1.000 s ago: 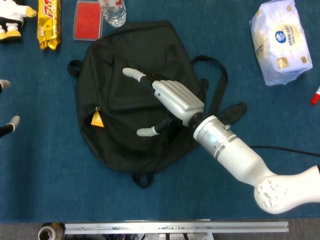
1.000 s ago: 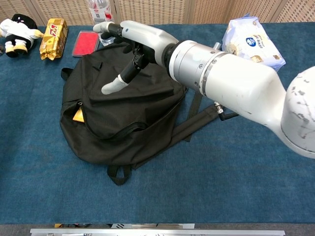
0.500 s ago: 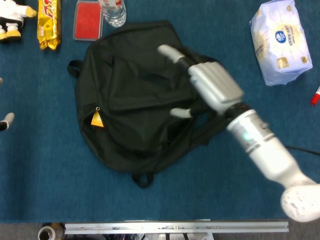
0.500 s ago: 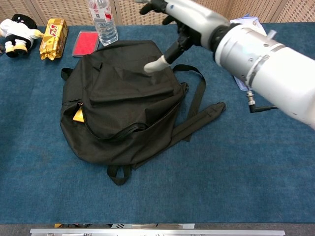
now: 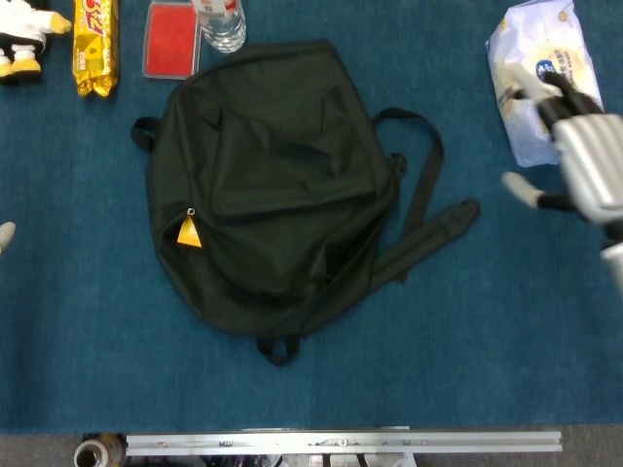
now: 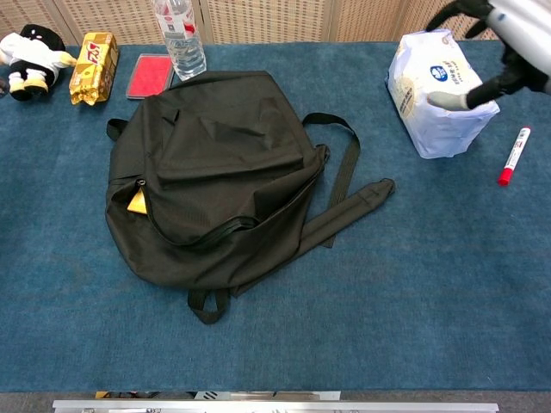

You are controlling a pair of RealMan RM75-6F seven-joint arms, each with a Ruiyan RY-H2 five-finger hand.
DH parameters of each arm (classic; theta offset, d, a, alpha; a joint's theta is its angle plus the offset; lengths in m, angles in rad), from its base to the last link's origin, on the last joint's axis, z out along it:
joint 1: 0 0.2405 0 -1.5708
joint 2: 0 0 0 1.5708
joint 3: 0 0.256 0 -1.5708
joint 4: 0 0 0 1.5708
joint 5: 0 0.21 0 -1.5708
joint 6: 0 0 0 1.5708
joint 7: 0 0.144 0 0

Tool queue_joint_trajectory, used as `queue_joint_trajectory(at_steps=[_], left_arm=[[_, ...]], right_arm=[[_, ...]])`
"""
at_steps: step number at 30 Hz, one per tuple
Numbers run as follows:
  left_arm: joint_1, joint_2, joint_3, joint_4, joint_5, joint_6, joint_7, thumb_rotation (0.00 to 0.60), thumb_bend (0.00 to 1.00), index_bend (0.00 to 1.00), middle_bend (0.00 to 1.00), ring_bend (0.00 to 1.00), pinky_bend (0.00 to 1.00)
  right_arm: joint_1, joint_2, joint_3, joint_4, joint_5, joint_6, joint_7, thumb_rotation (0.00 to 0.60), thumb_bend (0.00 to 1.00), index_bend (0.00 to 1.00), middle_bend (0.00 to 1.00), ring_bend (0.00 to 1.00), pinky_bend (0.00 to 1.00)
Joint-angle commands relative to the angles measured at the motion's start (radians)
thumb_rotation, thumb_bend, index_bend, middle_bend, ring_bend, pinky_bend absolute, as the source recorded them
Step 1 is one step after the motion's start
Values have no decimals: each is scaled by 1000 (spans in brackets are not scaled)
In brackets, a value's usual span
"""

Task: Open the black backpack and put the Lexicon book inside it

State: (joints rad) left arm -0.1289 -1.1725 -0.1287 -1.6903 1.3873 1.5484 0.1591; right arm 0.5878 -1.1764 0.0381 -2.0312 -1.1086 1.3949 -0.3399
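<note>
The black backpack (image 5: pixel 268 185) lies flat on the blue table, its straps trailing to the right; the chest view shows it at centre left (image 6: pixel 207 172). A small yellow-orange corner (image 5: pixel 189 232) pokes out at the zipper on its left side (image 6: pixel 136 201); I cannot tell what it belongs to. No book with a readable title shows. My right hand (image 5: pixel 574 161) hovers at the far right, fingers spread, holding nothing, well away from the backpack; in the chest view it is at the top right (image 6: pixel 491 52). Only a pale fingertip of my left hand (image 5: pixel 3 234) shows at the left edge.
A white tissue pack (image 5: pixel 540 78) lies beside my right hand, with a red marker (image 6: pixel 512 155) to its right. Behind the backpack are a water bottle (image 5: pixel 219 19), a flat red item (image 5: pixel 171 39), a yellow snack pack (image 5: pixel 95 44) and a plush toy (image 5: pixel 21 39).
My right hand has swung from above the backpack far right to the tissue pack. The left fingertips have slid almost out of view. The backpack has not moved.
</note>
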Motion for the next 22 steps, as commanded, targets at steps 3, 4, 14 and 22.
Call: queue_joint_trajectory(at_steps=[3,4,14,22], left_arm=[[20,-8,12,46,27,29,-23,600,78,319,407,303,351],[24,-8,16,51,26,30,-16,600,78,318,407,303,348],[36,20,41,15,0,-10,50,600,78,316,388,283,310],[55,13,59,5,36,14,48,600,78,316,387,282,310]], right_arm=[[-121,55,-75,87,-82,79,52,600,205,47,263,106,237],[-146,56,-83,110,-91,96,59,600,205,49,263,106,237],[-302,52,-101,255,-139,162,194,600,203,90,264,106,237],[-351,37,-82,288,-196,163,258,600,187,117,280,106,237]])
